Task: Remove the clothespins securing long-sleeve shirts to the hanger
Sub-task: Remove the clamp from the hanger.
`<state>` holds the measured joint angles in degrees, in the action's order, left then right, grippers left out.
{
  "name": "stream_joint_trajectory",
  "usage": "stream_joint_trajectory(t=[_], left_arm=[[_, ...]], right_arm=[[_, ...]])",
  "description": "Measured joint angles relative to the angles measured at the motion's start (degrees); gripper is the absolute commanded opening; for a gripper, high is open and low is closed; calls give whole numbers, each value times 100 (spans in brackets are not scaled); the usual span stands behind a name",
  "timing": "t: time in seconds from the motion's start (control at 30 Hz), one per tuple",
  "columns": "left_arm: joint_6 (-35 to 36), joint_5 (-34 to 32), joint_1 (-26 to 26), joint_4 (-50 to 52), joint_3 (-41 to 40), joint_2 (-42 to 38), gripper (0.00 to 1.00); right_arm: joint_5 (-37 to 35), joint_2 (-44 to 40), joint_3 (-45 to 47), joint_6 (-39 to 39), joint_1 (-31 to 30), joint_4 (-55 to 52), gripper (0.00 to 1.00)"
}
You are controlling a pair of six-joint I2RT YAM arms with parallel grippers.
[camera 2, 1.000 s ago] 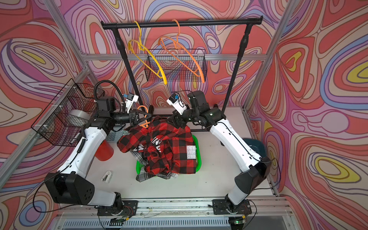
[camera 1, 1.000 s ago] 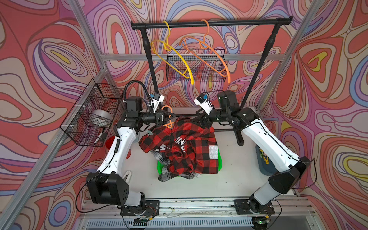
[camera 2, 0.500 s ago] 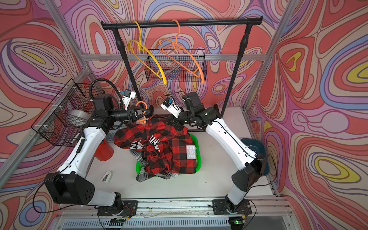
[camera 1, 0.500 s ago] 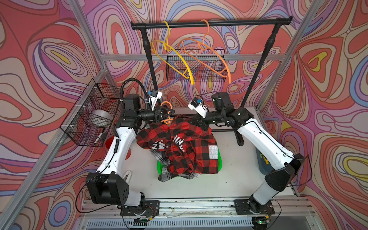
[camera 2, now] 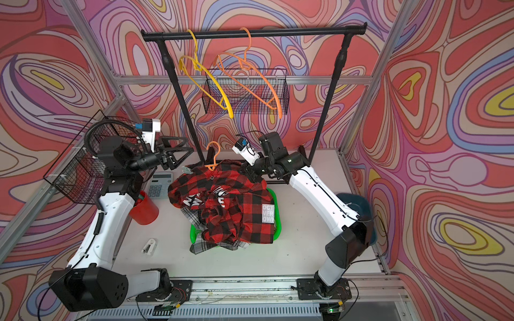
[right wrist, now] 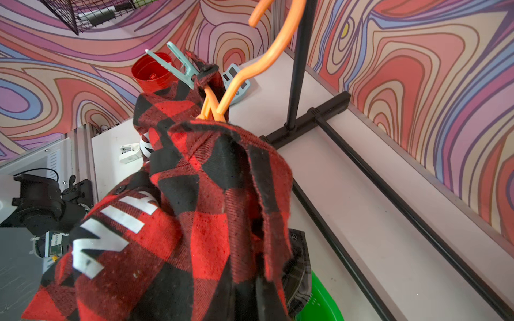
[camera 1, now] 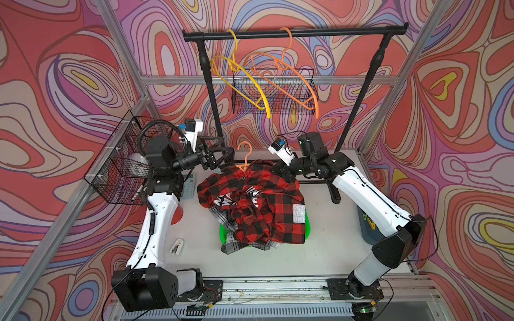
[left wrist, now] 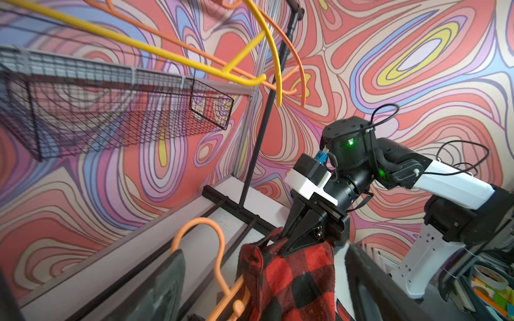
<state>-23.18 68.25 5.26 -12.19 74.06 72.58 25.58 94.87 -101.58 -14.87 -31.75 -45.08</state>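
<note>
— Since a second ago the left pincer (camera 1: 227, 146) has sprung apart, and the right pincer (left wrist: 283, 246) has clamped onto one shoulder of the red shirt (camera 1: 264, 211).
— Room?
— Bare table (camera 1: 319, 250) toward the arm bases and on the right; the foot of the rack (camera 1: 294, 30) runs close behind. The shirt spills over the rim of the green tub (camera 2: 278, 219), a grey plaid shirt (camera 1: 229, 247) poking out beneath.
— The pin?
— A teal clothespin (right wrist: 178, 69) bites the other shoulder at the end of the hanger (camera 1: 246, 155), just beside the left pincer, nothing gripping it.
— Hidden?
— The hanger's arms, under cloth; only hook and neck show. Whether the right pincer also holds hanger, I can't tell.
</note>
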Motion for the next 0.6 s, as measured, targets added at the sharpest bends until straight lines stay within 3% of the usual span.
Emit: stream_joint_trajectory(t=[0.13, 0.6], left_arm=[[-367, 15, 393, -828, -299, -81, 86], [-332, 514, 1084, -1635, -1375, -188, 82]], right_arm=[[44, -175, 192, 87, 181, 4, 0], [918, -527, 304, 192, 656, 57, 0]])
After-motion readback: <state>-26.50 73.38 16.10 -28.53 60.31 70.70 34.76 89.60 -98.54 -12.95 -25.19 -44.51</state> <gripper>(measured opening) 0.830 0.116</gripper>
